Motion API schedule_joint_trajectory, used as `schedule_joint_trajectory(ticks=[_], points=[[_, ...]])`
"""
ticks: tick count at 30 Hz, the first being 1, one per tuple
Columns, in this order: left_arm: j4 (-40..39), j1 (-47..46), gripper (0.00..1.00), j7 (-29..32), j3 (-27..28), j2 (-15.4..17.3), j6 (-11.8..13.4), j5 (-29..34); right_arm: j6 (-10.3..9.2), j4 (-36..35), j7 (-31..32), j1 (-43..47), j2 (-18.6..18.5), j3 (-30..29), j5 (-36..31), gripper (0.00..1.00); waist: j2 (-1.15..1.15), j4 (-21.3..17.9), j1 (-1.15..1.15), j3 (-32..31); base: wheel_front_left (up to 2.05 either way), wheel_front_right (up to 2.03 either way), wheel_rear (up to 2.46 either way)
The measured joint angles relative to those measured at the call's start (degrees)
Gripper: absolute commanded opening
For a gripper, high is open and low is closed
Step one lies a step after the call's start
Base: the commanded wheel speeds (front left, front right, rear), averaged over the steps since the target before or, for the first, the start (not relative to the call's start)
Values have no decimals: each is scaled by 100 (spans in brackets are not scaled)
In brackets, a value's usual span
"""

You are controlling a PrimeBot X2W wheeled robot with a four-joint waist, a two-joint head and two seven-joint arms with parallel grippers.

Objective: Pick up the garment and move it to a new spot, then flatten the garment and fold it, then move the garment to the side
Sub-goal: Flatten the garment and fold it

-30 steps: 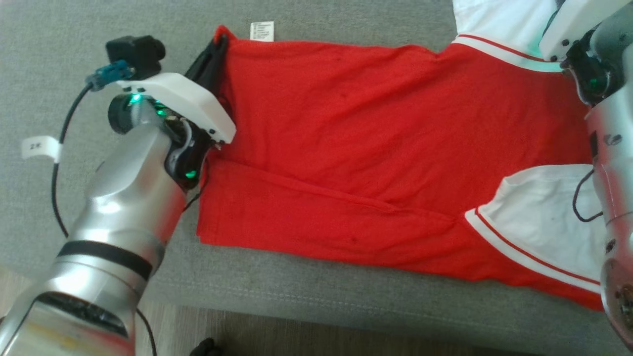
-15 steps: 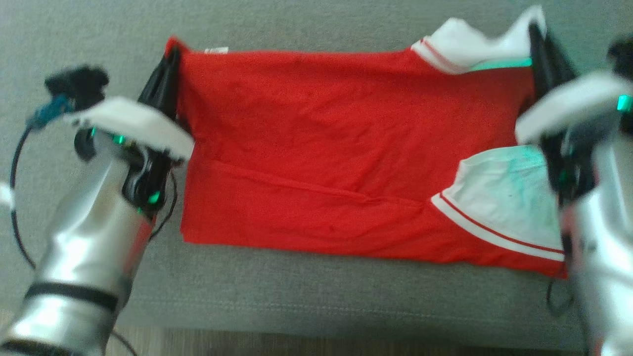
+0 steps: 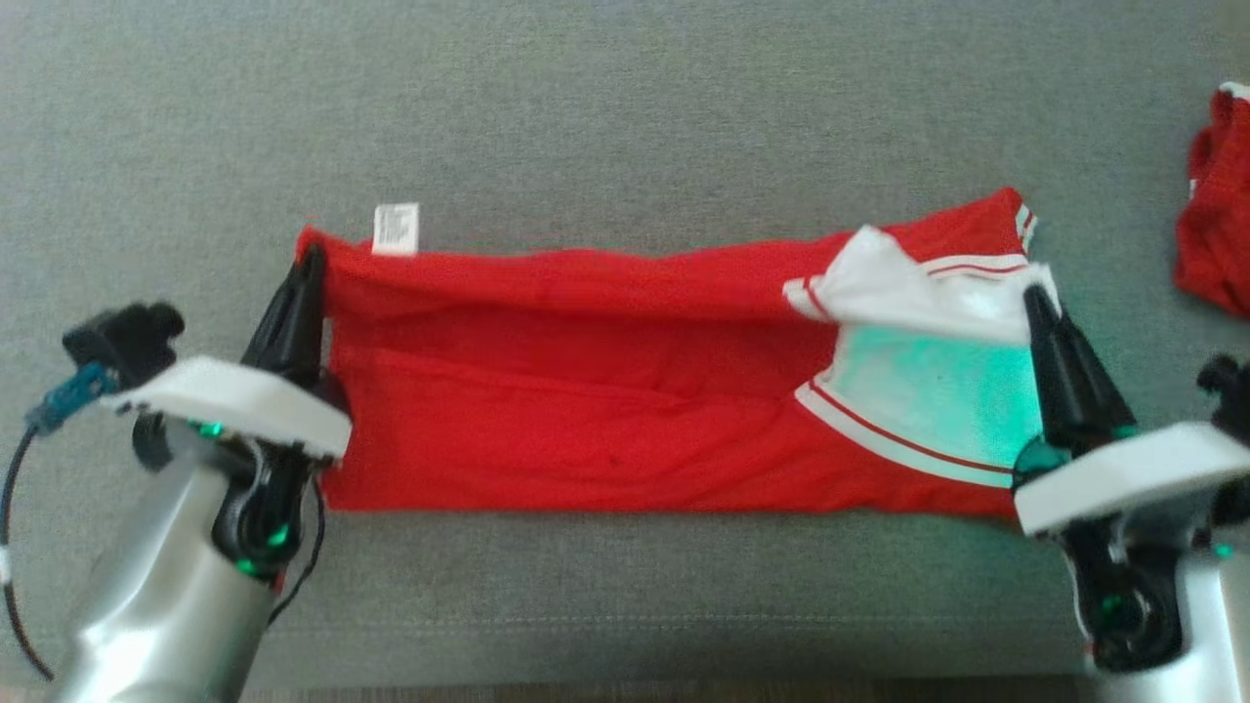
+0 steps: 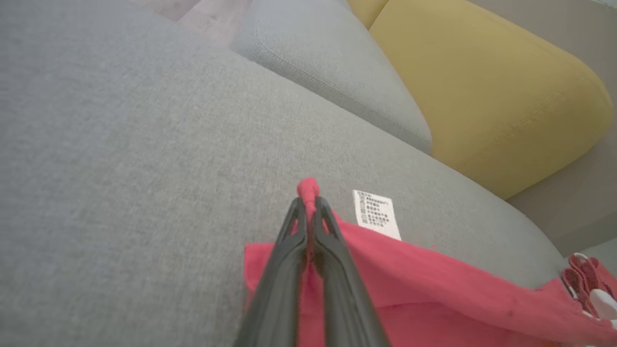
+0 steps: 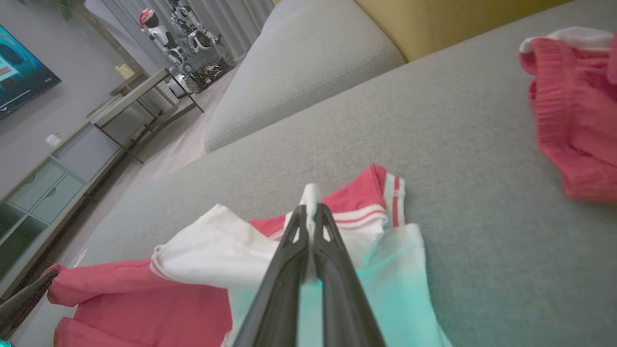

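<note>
The garment [image 3: 586, 410] is a red shirt with white, red-striped sleeves, lying stretched across the grey sofa seat [image 3: 625, 117]. Its far edge is lifted and folded toward me. My left gripper [image 3: 311, 262] is shut on the garment's red far-left corner [image 4: 308, 188], beside the white care label [image 3: 395, 227]. At the other end my right gripper [image 3: 1031, 298] is shut on the white sleeve cloth [image 5: 312, 193]. Both pairs of dark fingers [image 4: 308, 241] pinch a small nub of cloth at their tips.
A second red garment [image 3: 1216, 205] lies bunched at the seat's far right [image 5: 573, 125]. A yellow back cushion [image 4: 482, 82] and another grey cushion [image 4: 332, 72] stand behind. The seat's front edge [image 3: 625, 674] runs close below the arms. Furniture stands on the room floor [image 5: 120, 111].
Both grippers have lifted the garment's far edge toward the seat's front. The head camera has also shifted, bringing the second red garment into view.
</note>
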Motion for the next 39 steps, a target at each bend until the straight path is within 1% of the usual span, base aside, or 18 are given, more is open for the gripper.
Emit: schedule_joint_trajectory(ticks=[3, 4, 5, 6, 7, 10, 13, 15, 16, 19, 22, 26, 30, 36, 39], points=[[-183, 323, 0, 96, 2, 64, 108, -62, 0, -98, 121, 321, 40, -3, 38, 0, 0, -34, 0, -2, 0, 0, 0], [-198, 413, 0, 140, -5, 67, 154, -73, 0, -80, 185, 399, 56, 1, 37, 19, 0, -41, 0, -4, 0, 0, 0], [-207, 495, 34, 163, -15, 68, 200, -73, 0, -45, 241, 466, 68, 11, 37, 100, 0, -44, 0, -7, 0, 0, 0], [-207, 567, 73, 163, -21, 69, 250, -73, 0, -10, 240, 532, 79, 15, 36, 100, 0, -43, 0, -12, 0, 0, 0], [-201, 630, 100, 163, -21, 69, 293, -73, 0, 45, 242, 579, 81, 21, 38, 100, 0, -41, 0, -22, 0, 0, 0], [-155, 740, 100, 143, -49, 83, 431, 3, 0, 100, 207, 710, 80, 56, 48, 100, 0, -34, 0, -62, 0, 0, 0], [-186, 864, 100, 44, 9, 70, 602, 219, 0, 87, -36, 799, 85, 103, -31, 100, 0, -40, 0, -135, 0, 0, 0], [-288, 974, 100, 2, 83, 71, 761, 513, 0, 32, -288, 808, 88, 71, -244, 100, 0, -53, 0, -194, 0, 0, 0], [-288, 974, 100, 2, 83, 71, 761, 513, 0, 32, -288, 808, 88, 71, -244, 100, 0, -53, 0, -194, 0, 0, 0], [-772, 1211, 100, 1, 424, 27, 1009, 1116, 0, -68, -580, 795, 88, -11, -546, 100, 0, -68, 0, -300, 0, 0, 0], [-1348, 1423, 100, -5, 732, -52, 1154, 1791, 0, -85, -694, 753, 89, -30, -933, 100, 0, -59, 0, -420, 0, 0, 0], [-1827, 1759, 100, -7, 853, -171, 1202, 2404, 0, -103, -735, 722, 89, -37, -1407, 100, 0, -28, 0, -590, 0, 0, 0], [-1941, 2086, 100, -7, 804, -196, 1205, 2763, 0, -91, -727, 739, 89, 20, -1767, 100, 0, 24, 0, -773, 0, 0, 0], [-2008, 2358, 100, -5, 722, -200, 1250, 2980, 0, -57, -730, 755, 89, 151, -2039, 100, 0, 59, 0, -954, 0, 0, 0], [-2008, 2363, 100, -5, 693, -200, 1300, 3019, 0, -43, -730, 755, 89, 176, -2041, 100, 0, 80, 0, -978, 0, 0, 0]])
